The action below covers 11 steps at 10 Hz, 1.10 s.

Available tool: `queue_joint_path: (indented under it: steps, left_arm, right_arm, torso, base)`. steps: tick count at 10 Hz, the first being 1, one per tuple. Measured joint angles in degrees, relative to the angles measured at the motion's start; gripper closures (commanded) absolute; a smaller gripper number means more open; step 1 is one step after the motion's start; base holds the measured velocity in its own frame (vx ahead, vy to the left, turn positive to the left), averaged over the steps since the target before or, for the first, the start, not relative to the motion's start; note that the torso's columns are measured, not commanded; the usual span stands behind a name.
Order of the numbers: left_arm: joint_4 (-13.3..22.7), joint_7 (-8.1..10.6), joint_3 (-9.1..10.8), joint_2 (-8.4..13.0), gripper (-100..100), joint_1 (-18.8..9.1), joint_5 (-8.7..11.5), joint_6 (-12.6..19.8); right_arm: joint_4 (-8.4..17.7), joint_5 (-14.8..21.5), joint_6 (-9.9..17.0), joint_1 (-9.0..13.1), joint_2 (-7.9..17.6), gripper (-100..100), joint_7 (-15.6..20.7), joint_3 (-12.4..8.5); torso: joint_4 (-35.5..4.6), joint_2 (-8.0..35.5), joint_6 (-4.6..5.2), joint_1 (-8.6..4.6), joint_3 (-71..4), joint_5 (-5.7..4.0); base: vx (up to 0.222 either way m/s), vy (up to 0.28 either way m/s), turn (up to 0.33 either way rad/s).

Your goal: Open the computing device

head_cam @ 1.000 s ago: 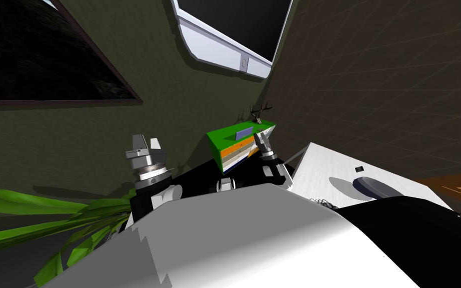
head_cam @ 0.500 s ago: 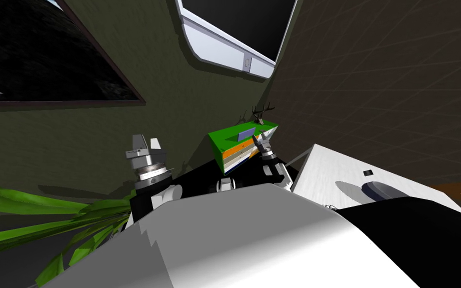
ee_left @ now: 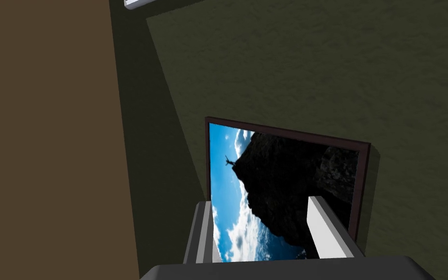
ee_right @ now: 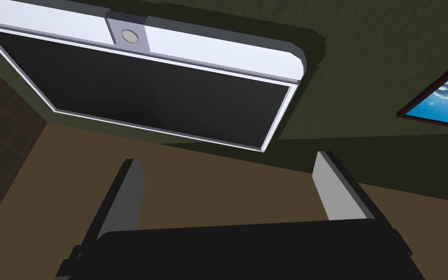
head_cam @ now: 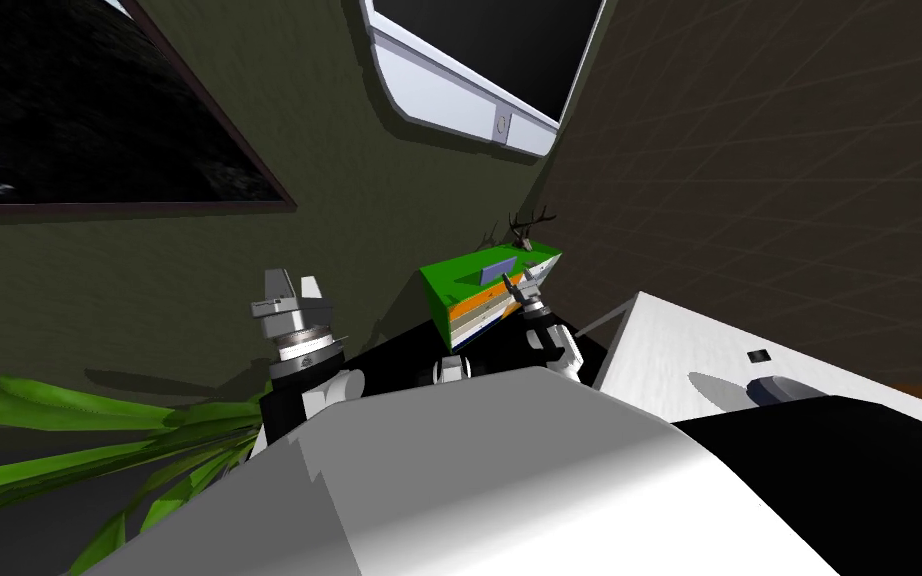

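Left gripper (head_cam: 292, 288): left of centre in the head view, pointing up; in the left wrist view (ee_left: 259, 201) its two fingers stand spread, with nothing between them.
Right gripper (head_cam: 519, 287): just right of centre in the head view, in front of the striped side of a green-topped stack (head_cam: 464, 275); I cannot tell whether it touches. In the right wrist view (ee_right: 228, 160) the fingers are wide apart and hold nothing.
Computing device: I cannot tell for certain which thing it is.
White slab (head_cam: 679, 350): right of the middle in the head view, lying flat, well apart from both grippers.
On the slab: a dark disc (head_cam: 784, 388) and a small black square (head_cam: 758, 355) near it.
Stack: layers of green, orange, white and grey, with a purple patch (head_cam: 496, 272) on top and a dark antler-like ornament (head_cam: 529, 225) behind it.
Green leaves (head_cam: 69, 420): lower left of the head view.
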<state>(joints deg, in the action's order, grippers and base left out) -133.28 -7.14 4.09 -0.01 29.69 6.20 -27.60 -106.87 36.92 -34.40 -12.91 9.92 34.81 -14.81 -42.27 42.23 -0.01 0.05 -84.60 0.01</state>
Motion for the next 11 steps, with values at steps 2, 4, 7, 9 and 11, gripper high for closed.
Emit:
queue_joint_path:
  steps: [2, 4, 7, 9, 11]
  left_arm:
    - [0.0, 0.00, 0.00, 0.0, 0, 0.0, 0.0, 0.0]
    - [0.0, 0.00, 0.00, 0.0, 0, 0.0, 0.0, 0.0]
    - [0.0, 0.00, 0.00, 0.0, 0, 0.0, 0.0, 0.0]
    - [0.0, 0.00, 0.00, 0.0, 0, 0.0, 0.0, 0.0]
    - [0.0, 0.00, 0.00, 0.0, 0, 0.0, 0.0, 0.0]
  right_arm:
    - [1.9, 2.1, -0.6, 0.6, -0.3, -100, 3.0, -1.2]
    - [3.7, 4.1, -0.9, 1.5, -0.7, -100, 5.9, -2.1]
    - [6.1, 6.6, -1.4, 2.5, -1.0, -100, 9.5, -3.4]
    - [8.0, 8.6, -1.7, 3.4, -1.6, -100, 12.3, -4.1]
    - [10.5, 11.3, -2.1, 4.6, -2.0, -100, 15.4, -5.4]
  torso:
    - [0.0, 0.1, 0.01, -0.06, 0.0, -0.02]
    - [0.0, 0.1, 0.00, -0.07, 0.1, -0.02]
    - [0.0, 0.1, 0.01, -0.03, 0.0, -0.01]
    - [0.0, 0.1, 0.02, -0.06, 0.0, -0.02]
    - [0.0, 0.0, 0.01, -0.04, 0.0, -0.01]
  base:
    - [0.049, 0.025, 0.024]
    - [0.041, 0.019, 0.031]
    - [0.045, 0.028, 0.029]
    - [0.040, 0.023, 0.027]
    - [0.056, 0.026, 0.033]
